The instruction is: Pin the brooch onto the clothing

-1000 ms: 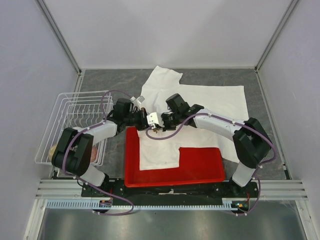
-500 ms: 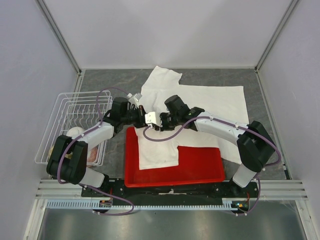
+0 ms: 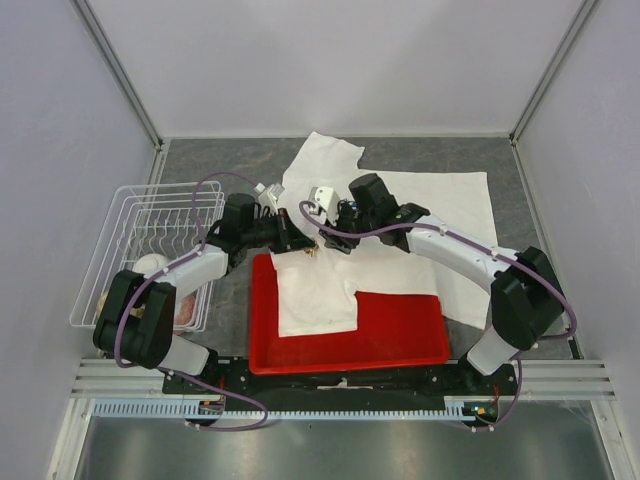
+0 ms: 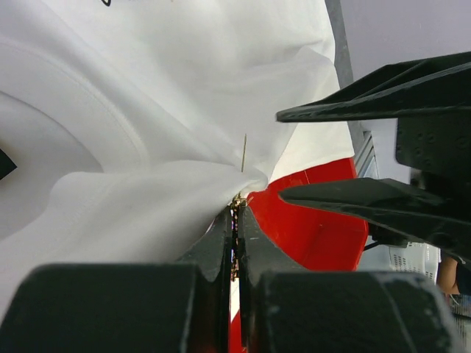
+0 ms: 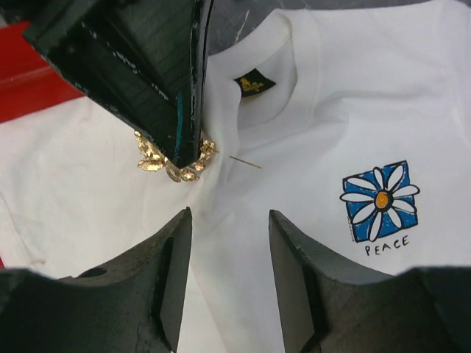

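Left tool (image 4: 235,220) pinches the brooch (image 5: 151,160), pin (image 5: 245,162) poking through the shirt (image 5: 316,95); right tool (image 5: 228,250) hangs part-open, empty. I'd steady the fabric before pushing it further.

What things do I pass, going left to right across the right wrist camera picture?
red tray → gold brooch → thin pin → blue daisy print

Black-and-white arms (image 3: 455,250), purple cables (image 3: 212,195), seemingly black claws (image 5: 224,220)
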`<state>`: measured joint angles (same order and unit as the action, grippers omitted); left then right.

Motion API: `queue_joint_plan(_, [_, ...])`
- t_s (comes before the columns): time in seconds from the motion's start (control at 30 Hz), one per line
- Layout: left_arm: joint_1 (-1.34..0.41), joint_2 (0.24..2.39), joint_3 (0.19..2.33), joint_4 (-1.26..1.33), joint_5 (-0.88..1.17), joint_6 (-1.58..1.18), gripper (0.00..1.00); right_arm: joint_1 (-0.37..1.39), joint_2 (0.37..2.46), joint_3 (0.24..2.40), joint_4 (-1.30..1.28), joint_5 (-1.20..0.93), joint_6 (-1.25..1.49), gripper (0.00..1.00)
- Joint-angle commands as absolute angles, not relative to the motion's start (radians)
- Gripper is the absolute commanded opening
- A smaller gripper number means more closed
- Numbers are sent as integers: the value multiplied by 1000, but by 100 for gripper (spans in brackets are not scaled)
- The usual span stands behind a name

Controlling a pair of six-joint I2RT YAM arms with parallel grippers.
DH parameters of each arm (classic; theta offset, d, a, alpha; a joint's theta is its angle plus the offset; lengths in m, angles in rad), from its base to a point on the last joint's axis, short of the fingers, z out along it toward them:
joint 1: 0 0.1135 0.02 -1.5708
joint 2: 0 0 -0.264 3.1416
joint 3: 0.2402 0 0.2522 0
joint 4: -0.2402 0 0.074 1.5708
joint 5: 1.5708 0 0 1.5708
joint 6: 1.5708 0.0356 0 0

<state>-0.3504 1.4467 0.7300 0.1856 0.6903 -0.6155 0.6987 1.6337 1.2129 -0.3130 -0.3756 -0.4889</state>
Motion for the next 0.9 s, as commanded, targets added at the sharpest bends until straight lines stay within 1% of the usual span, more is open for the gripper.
queue_joint_plan(0.0, [-354, 1457, 715, 262, 710, -589, 2, 699, 1591, 1218, -245, -410, -359, 54])
queue_joint_plan(0.07, [-354, 1456, 716, 264, 710, -594, 2, 701, 1600, 1216, -215, -422, -341, 53])
queue_joint_plan(0.2, [-353, 1460, 721, 262, 710, -594, 2, 701, 1627, 1230, -189, -443, -324, 46])
queue_joint_plan(0.3, [-353, 1460, 723, 265, 713, -595, 2, 701, 1652, 1229, -166, -425, -313, 42])
queue_joint_plan(0.4, [-354, 1454, 719, 262, 713, -598, 2, 701, 1666, 1226, -155, -414, -314, 41])
queue_joint_plan(0.57, [-354, 1453, 718, 264, 719, -601, 2, 701, 1683, 1218, -138, -410, -313, 41])
queue_joint_plan(0.67, [-354, 1456, 716, 262, 719, -603, 2, 701, 1693, 1223, -126, -410, -307, 38])
queue_joint_plan(0.77, [-354, 1457, 718, 262, 722, -607, 2, 703, 1701, 1227, -121, -422, -313, 24])
queue_joint_plan(0.8, [-353, 1457, 718, 262, 721, -609, 2, 701, 1701, 1230, -121, -434, -317, 13])
queue_joint_plan(0.87, [-353, 1460, 721, 261, 721, -611, 2, 706, 1701, 1226, -124, -446, -327, 4])
